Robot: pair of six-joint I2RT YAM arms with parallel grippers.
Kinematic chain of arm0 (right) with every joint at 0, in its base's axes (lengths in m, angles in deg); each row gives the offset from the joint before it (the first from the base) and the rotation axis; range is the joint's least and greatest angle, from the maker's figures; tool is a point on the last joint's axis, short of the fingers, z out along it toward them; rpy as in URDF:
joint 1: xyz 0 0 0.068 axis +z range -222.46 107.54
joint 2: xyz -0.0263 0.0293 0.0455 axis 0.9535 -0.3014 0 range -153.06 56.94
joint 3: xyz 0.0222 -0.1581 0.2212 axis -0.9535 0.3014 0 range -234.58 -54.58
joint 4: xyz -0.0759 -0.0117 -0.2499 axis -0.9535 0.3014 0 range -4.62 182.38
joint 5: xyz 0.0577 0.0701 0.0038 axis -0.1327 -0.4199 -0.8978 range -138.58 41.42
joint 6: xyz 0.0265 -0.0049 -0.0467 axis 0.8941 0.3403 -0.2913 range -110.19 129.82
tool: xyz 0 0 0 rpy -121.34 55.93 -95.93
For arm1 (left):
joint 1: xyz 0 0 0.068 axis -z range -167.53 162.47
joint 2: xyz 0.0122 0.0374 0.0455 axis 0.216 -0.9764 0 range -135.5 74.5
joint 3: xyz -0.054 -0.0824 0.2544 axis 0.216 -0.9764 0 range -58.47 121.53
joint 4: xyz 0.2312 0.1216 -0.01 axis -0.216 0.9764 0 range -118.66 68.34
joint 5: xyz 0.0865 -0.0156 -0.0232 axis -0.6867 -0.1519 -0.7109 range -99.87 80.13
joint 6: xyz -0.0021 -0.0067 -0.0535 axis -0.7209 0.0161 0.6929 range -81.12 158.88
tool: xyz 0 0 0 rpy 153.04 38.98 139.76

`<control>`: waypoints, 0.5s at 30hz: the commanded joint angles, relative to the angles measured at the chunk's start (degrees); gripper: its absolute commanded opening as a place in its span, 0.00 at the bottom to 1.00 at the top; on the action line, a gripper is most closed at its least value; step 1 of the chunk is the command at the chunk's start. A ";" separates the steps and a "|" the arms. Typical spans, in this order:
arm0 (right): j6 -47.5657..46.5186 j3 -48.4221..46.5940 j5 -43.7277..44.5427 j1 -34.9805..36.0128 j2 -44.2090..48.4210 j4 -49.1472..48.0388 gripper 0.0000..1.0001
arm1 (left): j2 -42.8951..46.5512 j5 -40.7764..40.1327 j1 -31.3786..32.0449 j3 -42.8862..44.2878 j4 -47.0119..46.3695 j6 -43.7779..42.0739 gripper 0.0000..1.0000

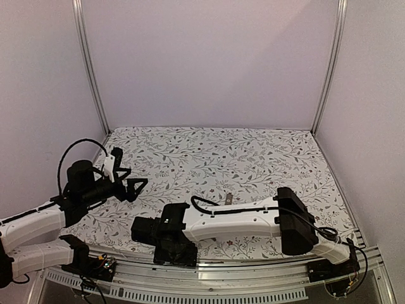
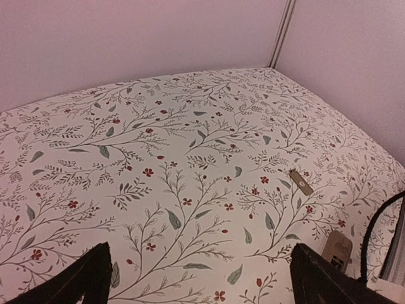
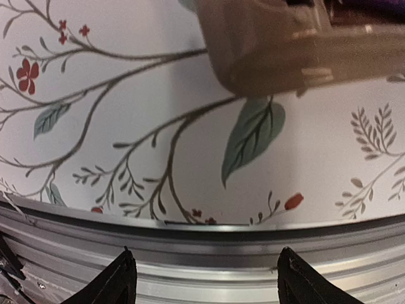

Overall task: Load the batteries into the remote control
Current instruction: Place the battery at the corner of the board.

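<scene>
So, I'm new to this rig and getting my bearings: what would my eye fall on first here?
The floral cloth dominates, and the right arm lies stretched along its near edge. The right tool stands open over the metal rail, with a blurred greyish-brown block, likely the remote control, just beyond. The left tool is open at the left, and a small grey strip lies flat on the cloth near the right arm.

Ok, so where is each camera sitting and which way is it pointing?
Top external: above, behind the robot, facing the table; left arm, right arm show.
Left wrist: faces the far right corner; left gripper shows.
Right wrist: faces down at the near rail; right gripper shows.
Shared: top and left wrist see the tan strip.
</scene>
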 commanded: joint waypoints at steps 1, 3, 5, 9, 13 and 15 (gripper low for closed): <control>-1.96 2.30 4.93 -2.45 -3.05 -3.20 0.75 | 0.77 -0.98 0.70 -1.54 -3.33 0.19 0.98; -2.37 2.30 5.06 -2.72 -3.58 -2.69 0.74 | 0.93 -0.59 0.68 -1.95 -3.80 0.37 0.98; -2.77 2.22 4.86 -2.73 -4.07 -2.38 0.73 | 1.19 -0.55 0.70 -2.42 -4.26 0.96 0.98; -3.13 -0.46 4.76 -2.56 -6.13 1.08 0.71 | 1.25 -0.49 0.72 -2.63 -4.45 1.13 0.98; -3.69 -2.62 4.22 -2.64 -9.90 3.60 0.65 | 1.25 -0.32 0.67 -2.98 -4.64 1.44 0.98; -3.76 -3.76 4.77 -2.85 -10.87 4.73 0.64 | 1.25 -0.30 0.72 -3.06 -4.75 1.67 0.98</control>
